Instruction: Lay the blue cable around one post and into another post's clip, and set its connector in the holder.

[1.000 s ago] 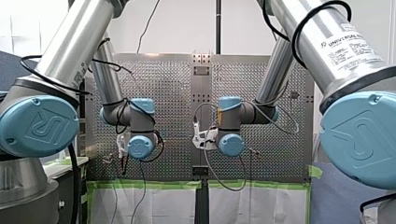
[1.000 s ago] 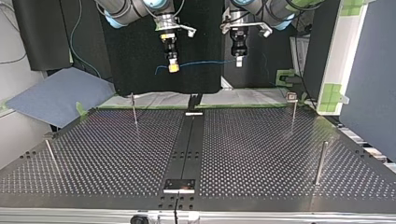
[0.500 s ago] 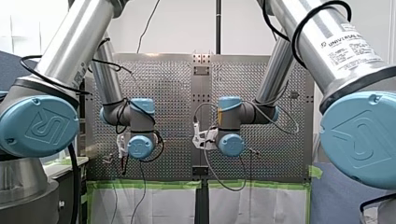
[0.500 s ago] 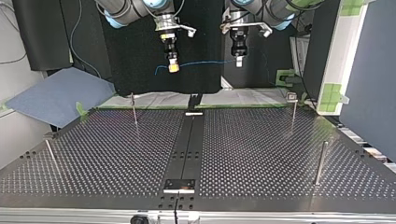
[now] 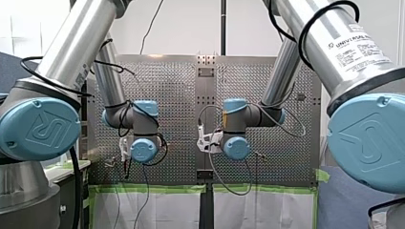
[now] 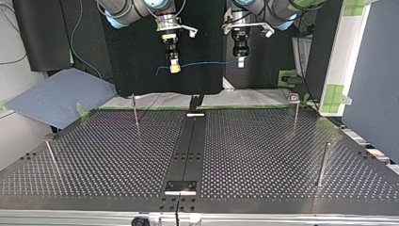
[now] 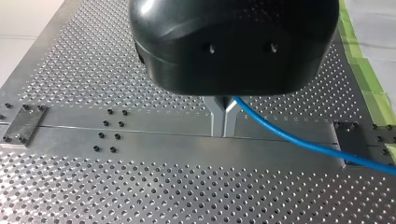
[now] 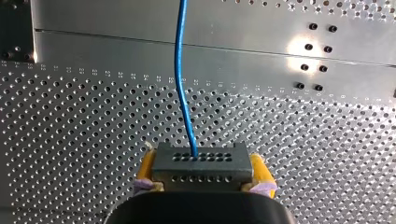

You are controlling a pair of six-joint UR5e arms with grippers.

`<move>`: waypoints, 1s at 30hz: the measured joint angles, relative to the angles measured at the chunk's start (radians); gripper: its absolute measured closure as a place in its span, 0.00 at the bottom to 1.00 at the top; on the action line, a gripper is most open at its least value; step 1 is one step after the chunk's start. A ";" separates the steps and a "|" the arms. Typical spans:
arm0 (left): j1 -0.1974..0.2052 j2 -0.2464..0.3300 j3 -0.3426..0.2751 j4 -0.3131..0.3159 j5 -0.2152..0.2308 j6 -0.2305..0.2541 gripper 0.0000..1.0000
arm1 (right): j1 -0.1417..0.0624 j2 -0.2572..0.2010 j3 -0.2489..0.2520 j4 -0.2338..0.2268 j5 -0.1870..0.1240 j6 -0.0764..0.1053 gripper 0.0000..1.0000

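While it hangs above the table's (image 6: 263, 155) arm-side edge, the cable (image 6: 207, 63) is pinched by left gripper (image 7: 223, 119), its connector (image 8: 201, 161) clamped in right gripper (image 8: 201, 183); span stretched, apparently ready for lowering around a post (image 6: 135, 109).

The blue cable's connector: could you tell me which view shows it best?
The right wrist view: the connector sits close, clamped between the yellow-padded fingers, its hole rows plain. The top view shows only a tiny speck at my right gripper; the front and left wrist views miss it.
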 joint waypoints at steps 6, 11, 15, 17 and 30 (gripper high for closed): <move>0.000 0.000 0.000 0.000 0.000 0.000 1.00 | 0.000 0.000 0.000 0.000 0.000 0.000 1.00; 0.000 0.000 0.000 0.000 0.000 0.000 1.00 | 0.000 0.000 0.000 0.000 0.000 0.000 1.00; 0.000 0.000 0.000 0.000 0.000 0.000 1.00 | 0.000 0.000 0.000 0.000 0.000 0.000 1.00; 0.000 0.000 0.000 0.000 0.000 0.000 1.00 | 0.000 0.000 0.000 0.000 0.000 0.000 1.00; 0.000 0.000 0.000 0.000 0.000 0.000 0.87 | 0.000 0.000 0.000 0.000 0.000 0.000 1.00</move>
